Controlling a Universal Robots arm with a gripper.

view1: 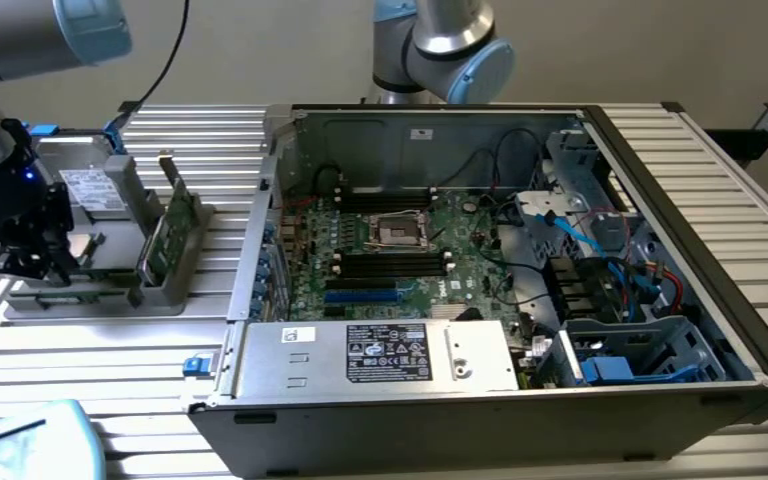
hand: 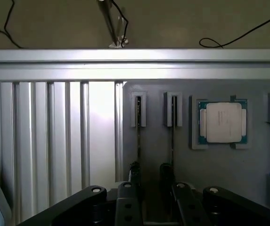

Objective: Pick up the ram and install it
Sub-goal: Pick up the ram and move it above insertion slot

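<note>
Slatted alu table (view1: 91, 350) w/ grey tray (hand: 219, 169) — ram sticks (hand: 138, 136) in slots, CPU (hand: 223, 122) in recess — claw (hand: 150, 172) part-open, empty.

— How is the light over your tray (hand: 229, 165)?
— Dim, seen from my wrist. A hard white glare lies on the table (hand: 102, 127) slats just beside the tray, and my pincer (hand: 150, 173) looks nearly black against it.
— And from the exterior view?
— Soft, even, rather cool. The table is pale and bright around the tray. The computer case (view1: 424, 130) next to the tray holds shade under its walls.
</note>
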